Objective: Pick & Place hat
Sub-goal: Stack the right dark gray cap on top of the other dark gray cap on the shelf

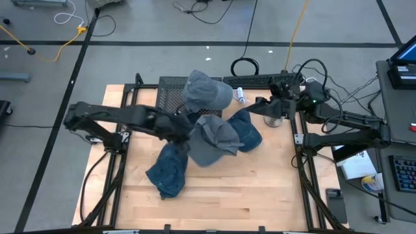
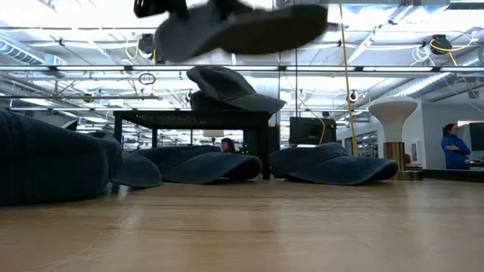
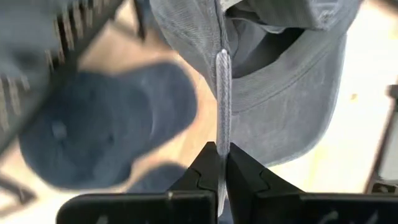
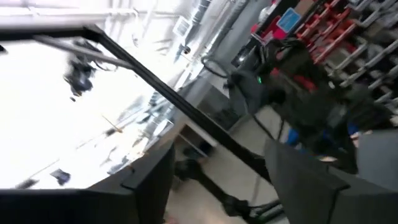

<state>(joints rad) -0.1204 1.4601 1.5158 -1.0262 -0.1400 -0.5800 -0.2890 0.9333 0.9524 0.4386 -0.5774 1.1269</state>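
The left gripper (image 3: 222, 163) pinches the thin back strap of a grey fabric cap (image 1: 214, 138), lifted above mid-table. With so thin a hold, the cap could slip free. The right gripper (image 1: 259, 107) waits far right, fingers apart, empty.

Grey floor (image 1: 162, 26) with cables surrounds the wooden counter (image 1: 247, 195); beyond it, a bright ceiling (image 2: 393, 38) with trusses and a white pillar (image 2: 392, 113).

Grey hat (image 1: 214, 138) — dark blue caps (image 1: 170, 170)
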